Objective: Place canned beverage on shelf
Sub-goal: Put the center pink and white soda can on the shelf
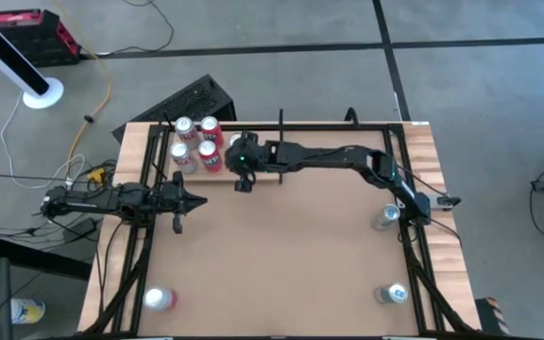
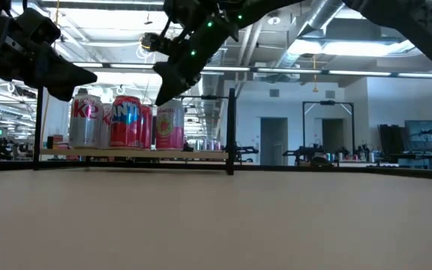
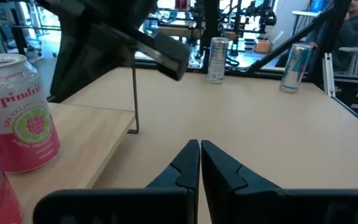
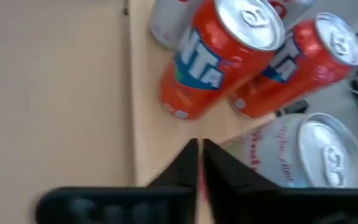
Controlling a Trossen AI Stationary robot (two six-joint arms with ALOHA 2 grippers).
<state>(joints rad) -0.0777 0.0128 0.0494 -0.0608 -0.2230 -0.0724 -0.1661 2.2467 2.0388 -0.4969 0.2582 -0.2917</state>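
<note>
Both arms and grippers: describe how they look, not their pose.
The left arm and right arm are dark, jointed and slim, with black cables running along them. A small green light glows at the right wrist. The left gripper and right gripper each have two black, wedge-shaped fingers tapering to narrow tips.

Both arms are matte black with chunky joints, right arm (image 1: pixel 338 156) has little green LEDs glowing, tapered black fingers (image 3: pixel 219 165) on each.
</note>
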